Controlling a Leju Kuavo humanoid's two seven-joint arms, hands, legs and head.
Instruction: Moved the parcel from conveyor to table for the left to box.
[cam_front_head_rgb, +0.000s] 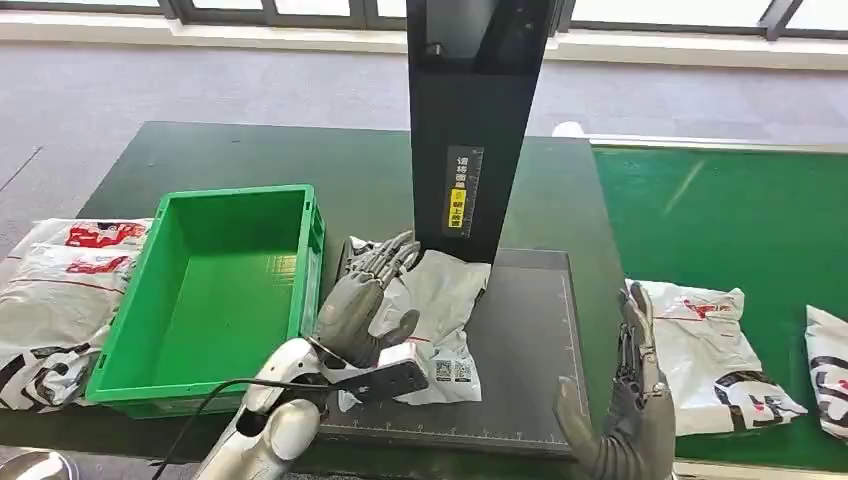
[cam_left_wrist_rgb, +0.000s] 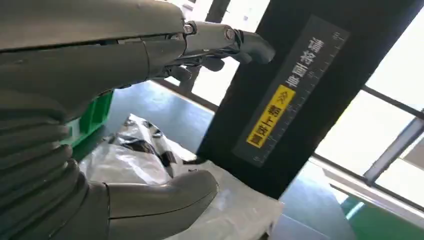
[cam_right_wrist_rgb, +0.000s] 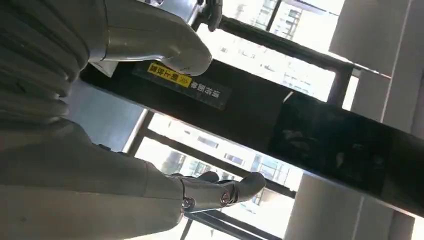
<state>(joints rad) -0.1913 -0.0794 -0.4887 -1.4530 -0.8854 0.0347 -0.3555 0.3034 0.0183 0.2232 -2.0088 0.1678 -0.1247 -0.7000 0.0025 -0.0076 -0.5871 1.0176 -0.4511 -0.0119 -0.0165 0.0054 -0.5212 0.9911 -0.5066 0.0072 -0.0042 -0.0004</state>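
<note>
A white-grey parcel (cam_front_head_rgb: 445, 300) with a printed label lies on the black weighing pad (cam_front_head_rgb: 525, 340) at the foot of the black post (cam_front_head_rgb: 470, 130). My left hand (cam_front_head_rgb: 365, 290) is spread over the parcel's left part, fingers stretched out and thumb apart, gripping nothing. In the left wrist view the fingers (cam_left_wrist_rgb: 225, 42) reach above the parcel (cam_left_wrist_rgb: 235, 210) and the thumb (cam_left_wrist_rgb: 165, 195) lies low beside it. My right hand (cam_front_head_rgb: 635, 370) stands open and upright at the pad's right edge, holding nothing. The green crate (cam_front_head_rgb: 235, 192) sits empty to the left of the pad.
The green conveyor (cam_front_head_rgb: 730, 220) runs on the right, with one parcel (cam_front_head_rgb: 705, 350) close to my right hand and another (cam_front_head_rgb: 830, 365) at the picture's edge. More parcels (cam_front_head_rgb: 55, 290) lie left of the crate. The post rises just behind the pad.
</note>
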